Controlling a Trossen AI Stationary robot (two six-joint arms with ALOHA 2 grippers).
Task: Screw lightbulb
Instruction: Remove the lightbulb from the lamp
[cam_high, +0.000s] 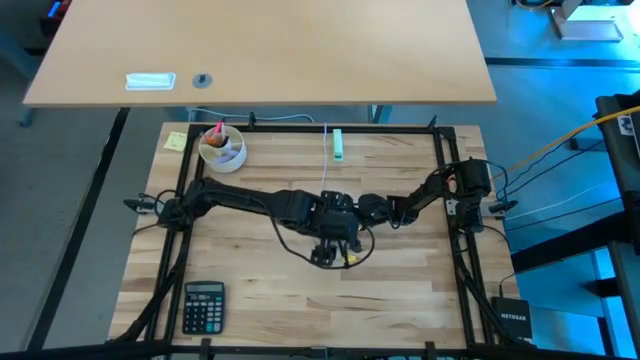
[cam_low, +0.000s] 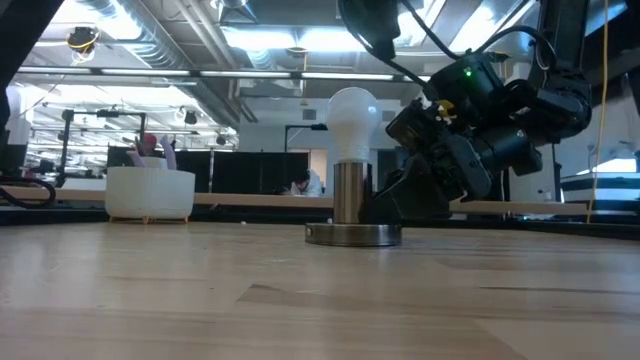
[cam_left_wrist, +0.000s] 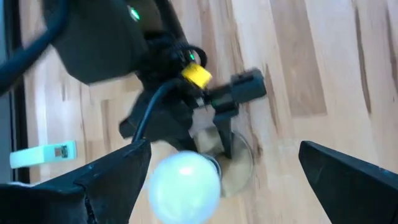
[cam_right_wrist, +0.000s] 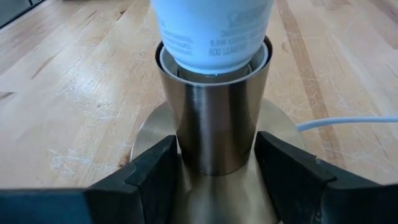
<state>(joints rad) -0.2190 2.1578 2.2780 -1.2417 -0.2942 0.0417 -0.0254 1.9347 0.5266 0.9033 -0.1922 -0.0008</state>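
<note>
The white lightbulb (cam_low: 352, 118) stands upright with its narrow base in the top of a metal socket tube (cam_low: 348, 195). The tube rises from a round disc (cam_low: 353, 235) that lies flat on the table. My right gripper (cam_right_wrist: 216, 163) reaches in low from the table's right and is shut on the tube. My left gripper (cam_left_wrist: 225, 149) hovers above the bulb (cam_left_wrist: 185, 186). It is open wide, one finger on either side of the bulb, touching nothing. In the high view the left arm (cam_high: 335, 235) hides bulb and socket. My right gripper pinches the socket's metal tube low down (cam_right_wrist: 214, 146), just above the disc, between its two fingers (cam_right_wrist: 155, 171). The fingers slant down from the table's right. The socket stands upright with its disc on the table, and the bulb's neck (cam_right_wrist: 211, 37) sits in its top.
A thin white cord (cam_right_wrist: 348, 121) runs from the socket toward the far edge. A white cup (cam_high: 222, 148) and a yellow note (cam_high: 176, 140) sit far left, and a small green-white item (cam_high: 338, 145) lies at the far middle. A calculator (cam_high: 204, 305) lies near left.
</note>
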